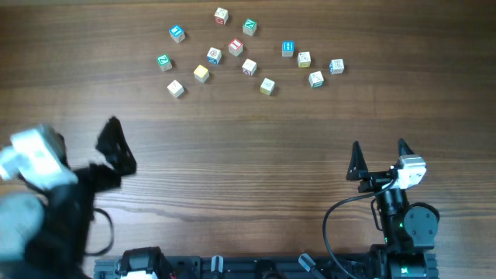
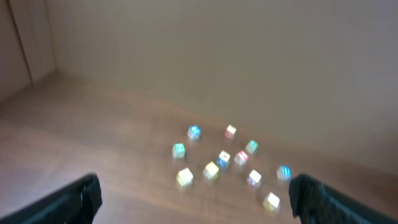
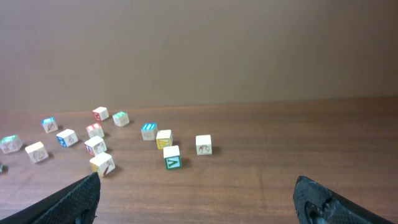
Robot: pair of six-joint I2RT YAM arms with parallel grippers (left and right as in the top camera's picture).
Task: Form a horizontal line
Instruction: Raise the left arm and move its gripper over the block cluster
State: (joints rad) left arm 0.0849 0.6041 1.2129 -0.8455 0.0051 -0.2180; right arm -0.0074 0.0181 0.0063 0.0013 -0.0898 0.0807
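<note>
Letter cubes (image 1: pixel 249 67) sit scattered near the far edge of the tabletop (image 1: pixel 248 194), around its middle. None touch and no row exists yet, so the line is unstarted.

Both arms are at the near edge, well apart from the pile. Left gripper (image 2: pixel 194 199) is toward the left corner, fingers spread wide with nothing between them. Right gripper (image 1: pixel 379 155) is toward the right corner, jaws wide and also empty.

Doing it well, as I judge it:
- Pick a row axis parallel to the far edge, on bare wood just nearside of the pile.
- Take outliers first. The yellow cube (image 1: pixel 201 73) suits your left arm, the green-faced cube (image 3: pixel 173 163) your right.
- Come down straight, with the jaws over two opposite flat faces, not the corners.
- The blue-topped cube (image 1: pixel 288 48) has a neighbour just beside it, so watch the finger clearance there.
- Square each cube before release and seat it edge to edge with the last one.

Views:
- Overhead gives you the full layout and gaps between the letter cubes, plus their top faces and some side faces. The left arm is a smear there, with one dark finger readable.
- Right wrist is sharp and low and shows the side faces, including that green front.
- Left wrist is blurred and the cubes are coloured blobs, yet it alone shows both left fingers apart.
</note>
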